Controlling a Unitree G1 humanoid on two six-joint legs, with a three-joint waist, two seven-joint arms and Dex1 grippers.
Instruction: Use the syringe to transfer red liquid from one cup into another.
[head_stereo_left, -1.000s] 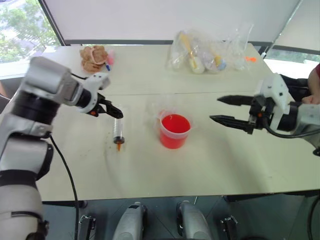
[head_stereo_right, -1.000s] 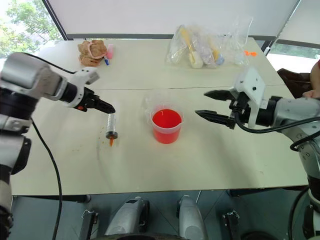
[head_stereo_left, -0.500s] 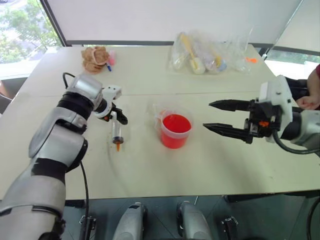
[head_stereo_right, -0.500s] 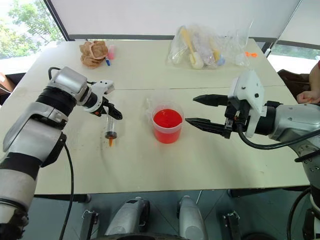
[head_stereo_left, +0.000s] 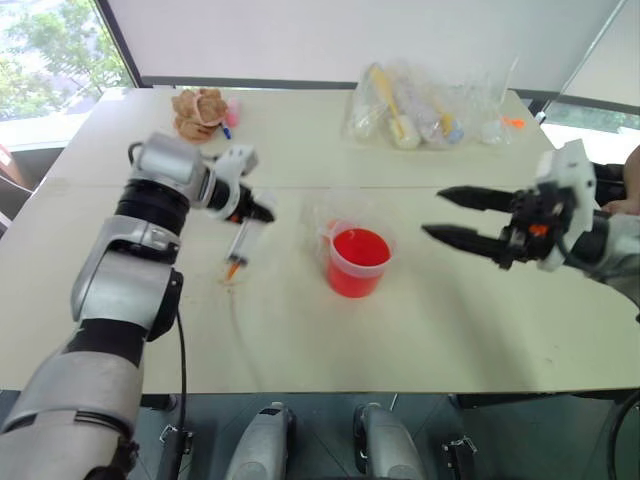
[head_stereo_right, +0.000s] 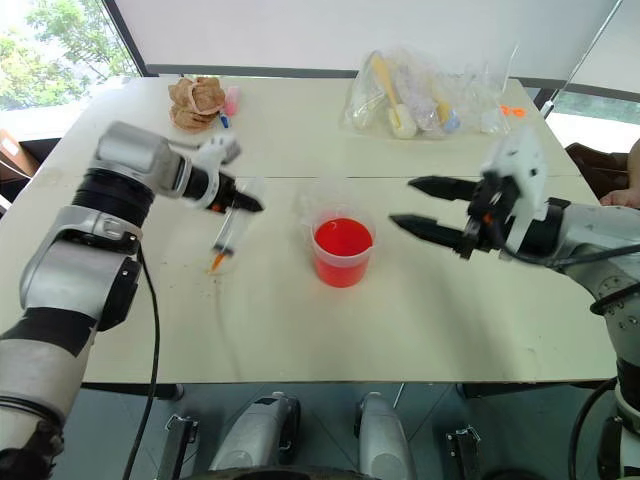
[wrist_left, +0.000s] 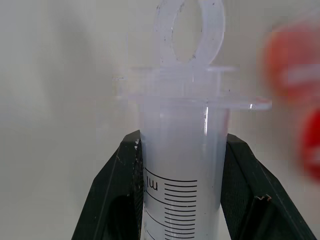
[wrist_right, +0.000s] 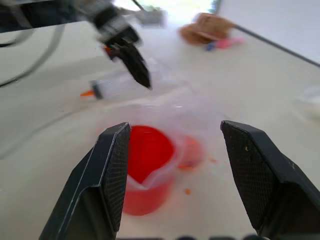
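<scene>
The clear syringe (head_stereo_left: 240, 244) hangs tilted left of the cups, its orange nozzle (head_stereo_left: 232, 268) low by the table. My left gripper (head_stereo_left: 258, 210) is shut on the barrel just below the flange; in the left wrist view the barrel (wrist_left: 182, 170) sits clamped between the black fingers (wrist_left: 120, 195). The cup of red liquid (head_stereo_left: 357, 260) stands mid-table. A colourless cup (head_stereo_right: 320, 203) shows faintly right behind it. My right gripper (head_stereo_left: 433, 213) hovers open to the right of the red cup, pointing at it, with nothing between its fingers (wrist_right: 112, 175).
A clear bag of utensils (head_stereo_left: 420, 105) lies at the table's back right. A brown lumpy item (head_stereo_left: 198, 112) with a pink thing beside it sits at the back left. A person's arm (head_stereo_left: 632, 165) shows at the right edge.
My left gripper has closed on the syringe's upper end and swung it up and to the right, tilting it. The right gripper stays open and has drifted slightly right.
</scene>
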